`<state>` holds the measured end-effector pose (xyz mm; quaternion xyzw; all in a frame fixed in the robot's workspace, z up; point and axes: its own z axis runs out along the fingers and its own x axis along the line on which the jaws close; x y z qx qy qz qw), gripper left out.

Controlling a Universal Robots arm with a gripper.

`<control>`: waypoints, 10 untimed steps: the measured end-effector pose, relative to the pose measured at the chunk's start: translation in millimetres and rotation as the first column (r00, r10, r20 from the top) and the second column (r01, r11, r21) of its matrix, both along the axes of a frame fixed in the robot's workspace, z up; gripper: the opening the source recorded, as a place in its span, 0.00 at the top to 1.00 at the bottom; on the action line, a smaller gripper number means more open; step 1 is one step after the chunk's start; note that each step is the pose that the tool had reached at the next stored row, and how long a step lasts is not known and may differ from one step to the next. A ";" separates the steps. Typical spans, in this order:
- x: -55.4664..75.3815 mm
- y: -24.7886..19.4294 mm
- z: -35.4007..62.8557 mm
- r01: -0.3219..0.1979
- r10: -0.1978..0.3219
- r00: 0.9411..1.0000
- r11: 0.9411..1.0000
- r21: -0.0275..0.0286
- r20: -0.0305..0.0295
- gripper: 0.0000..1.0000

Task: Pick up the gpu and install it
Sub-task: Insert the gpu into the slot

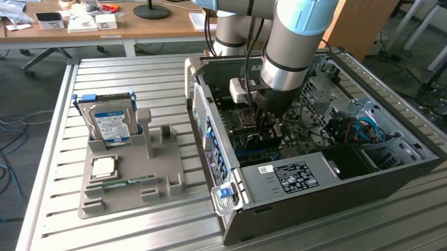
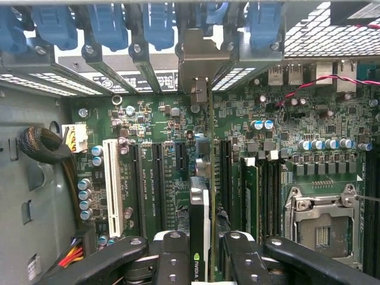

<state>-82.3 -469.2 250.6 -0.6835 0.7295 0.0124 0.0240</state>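
The gpu (image 2: 200, 219) had already been lifted from the grey parts holder (image 1: 164, 172) on the slatted table (image 1: 98, 73), and the pick-up part of the task was judged complete. In the wrist view the card was seen edge-on, upright, clamped between the two black fingers (image 2: 172, 255) of the gripper (image 2: 200, 261), its metal end bracket (image 2: 199, 59) reaching up to the row of blue slot clips (image 2: 157, 24) at the rear wall of the case. The card was held directly over the motherboard (image 2: 279, 148), in line with a long expansion slot (image 2: 159, 178) region, but whether its lower edge had been seated in the slot could not be told; the installation was therefore judged to be under way and not shown as finished.

In the exterior view the arm (image 1: 293, 47) was lowered steeply into the open computer case (image 1: 314, 204), with the wrist pointed down and the gripper deep among the boards. On the holder a silver hard drive (image 1: 110, 123) was left standing, with a square processor (image 1: 103, 167) and a narrow green memory stick (image 1: 122, 182) lying beside it, well apart from the case.
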 end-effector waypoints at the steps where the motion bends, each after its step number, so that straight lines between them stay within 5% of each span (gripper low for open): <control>1: 0.0 0.0 0.0 0.000 0.000 1.000 1.000 0.000 0.000 0.73; 10: -0.1 0.0 2.9 0.000 0.000 1.000 1.000 0.000 0.000 0.73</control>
